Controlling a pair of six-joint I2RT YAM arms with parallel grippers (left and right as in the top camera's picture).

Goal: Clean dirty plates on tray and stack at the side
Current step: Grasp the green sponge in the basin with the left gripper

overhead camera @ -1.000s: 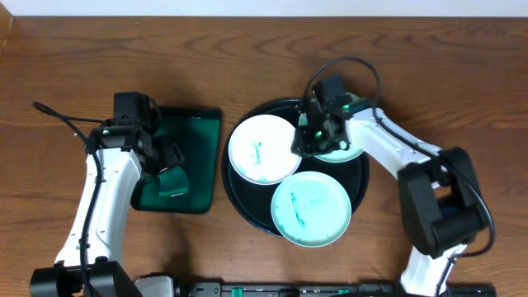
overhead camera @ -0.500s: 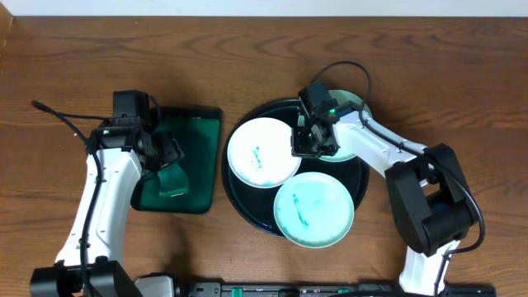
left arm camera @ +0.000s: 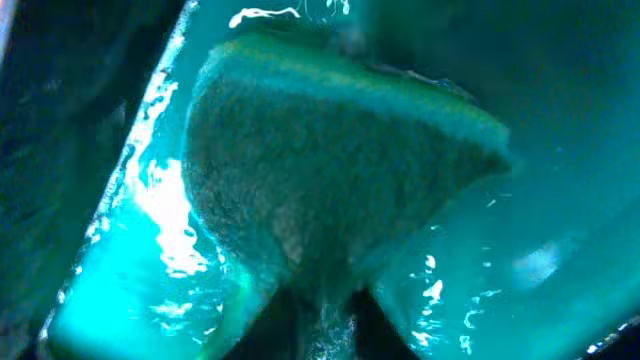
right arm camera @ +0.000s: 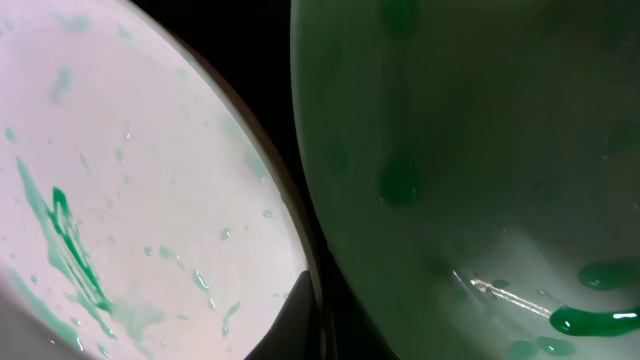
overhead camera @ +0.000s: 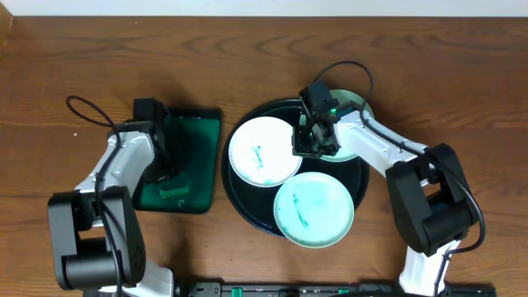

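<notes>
Since the earlier overhead frame, my left arm has lowered into the green tray (overhead camera: 202, 132), and my right tool (overhead camera: 312, 147) has shifted the rear plate (overhead camera: 345, 152) toward the back rim of the black tray (overhead camera: 246, 206).

Overhead view. Count: three plates, all on the black tray: left plate (overhead camera: 264, 150), front plate (overhead camera: 313, 209) and rear plate. One black tray and one green tray stand side by side on the table (overhead camera: 66, 49). My left tool (overhead camera: 169, 169) is down inside the green tray. My right tool sits at the left plate's right rim, just beside the rear plate.

Left wrist view. My left tool (left arm camera: 325, 322) is closed on the sponge (left arm camera: 330, 170), one only, pinched at its lower edge so the body fans out. Judgement: soft, wet and compressible, so it will flatten under pressure.

Right wrist view. My right tool (right arm camera: 305, 322) is fully closed. I judge that it grips the left plate's rim, with one dark finger showing on each side. The left plate lies close alongside the rear one, streaked green.

Handling judgement: the plates look stiff, thin and probably light. They are glossy and wet with smears, therefore slippery and liable to chip. Take hold at the rim, on a clean stretch, and keep the plate near level.
</notes>
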